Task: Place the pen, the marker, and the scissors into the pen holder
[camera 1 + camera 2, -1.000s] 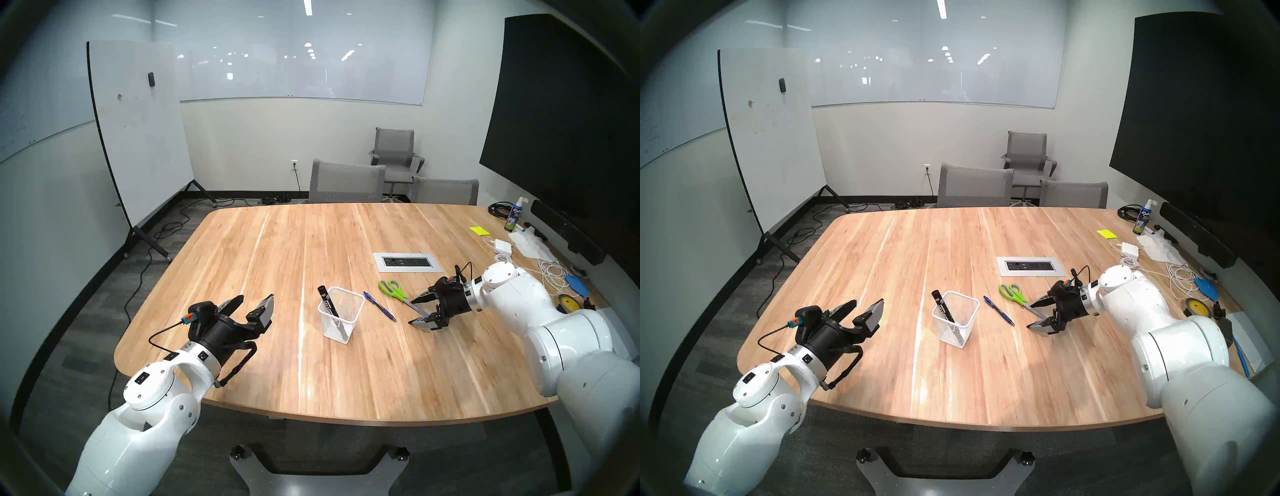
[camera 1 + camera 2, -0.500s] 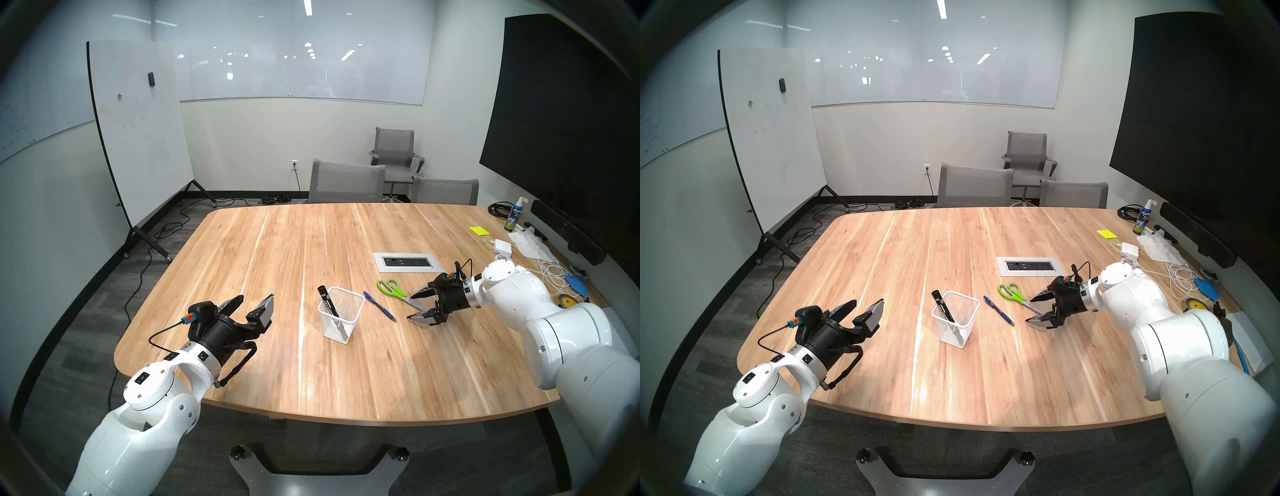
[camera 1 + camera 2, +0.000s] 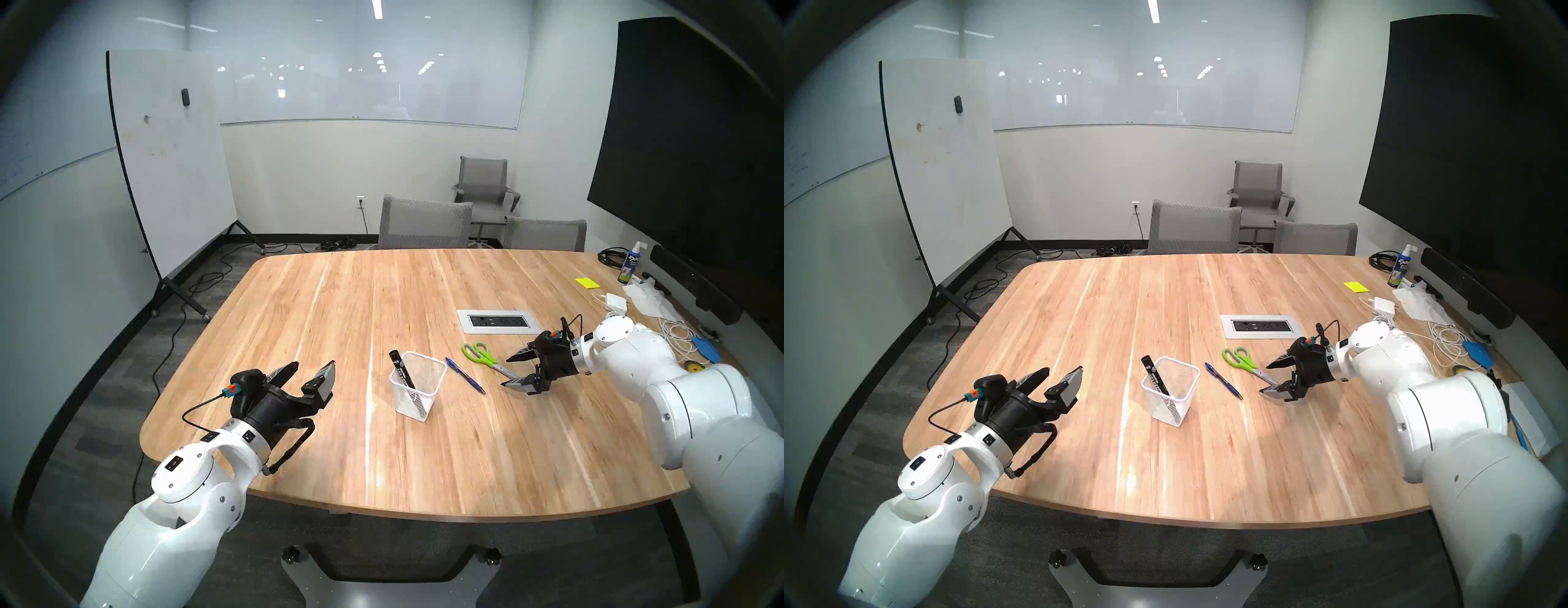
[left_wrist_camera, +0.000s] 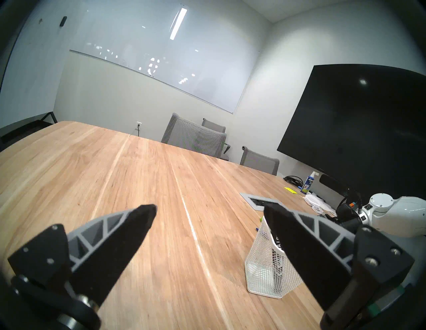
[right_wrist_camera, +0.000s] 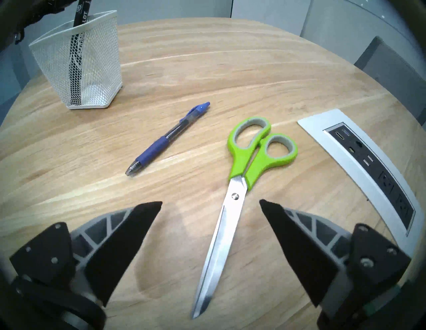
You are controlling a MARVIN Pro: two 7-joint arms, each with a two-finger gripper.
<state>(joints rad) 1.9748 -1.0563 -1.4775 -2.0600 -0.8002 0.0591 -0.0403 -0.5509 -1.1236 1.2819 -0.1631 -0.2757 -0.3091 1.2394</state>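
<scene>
Scissors (image 5: pixel 232 202) look like the next pick: flat on the table (image 3: pixel 339 446), blades shut, tips toward the right gripper (image 5: pixel 211 204), green-grey loops pointing away toward the power strip (image 5: pixel 373 166) set into the tabletop. Right gripper hangs just over the blade end, tilted down, jaws spread wide and empty, one finger on each side of the blades in the wrist view. Can't tell how much clearance it has above the steel.

Handling guess: rigid, light-ish, weight biased to the blades. Polished steel is thin and slick, lies flush on the wood, so little to get under. Best hold is probably across the blades near the pivot screw, or on the handle neck where the plastic is thicker and grippier. Pinching near the tips risks it swinging or slipping. It should go in blades-down; the loops will stick out over the rim.

Pen (image 5: pixel 166 140) lies just beside the scissors, between them and the holder (image 5: pixel 78 60), not touching either. Slim, round, light, will roll if nudged; the rubbery blue grip section is the obvious place to pinch.

Marker (image 3: pixel 401 369) is already in the holder, leaning against the left rim with its top sticking out. Mesh holder looks very light, so a bump could slide or tip it.

Left gripper (image 3: pixel 312 373) is parked level, well left of the holder, jaws spread, nothing in them.
</scene>
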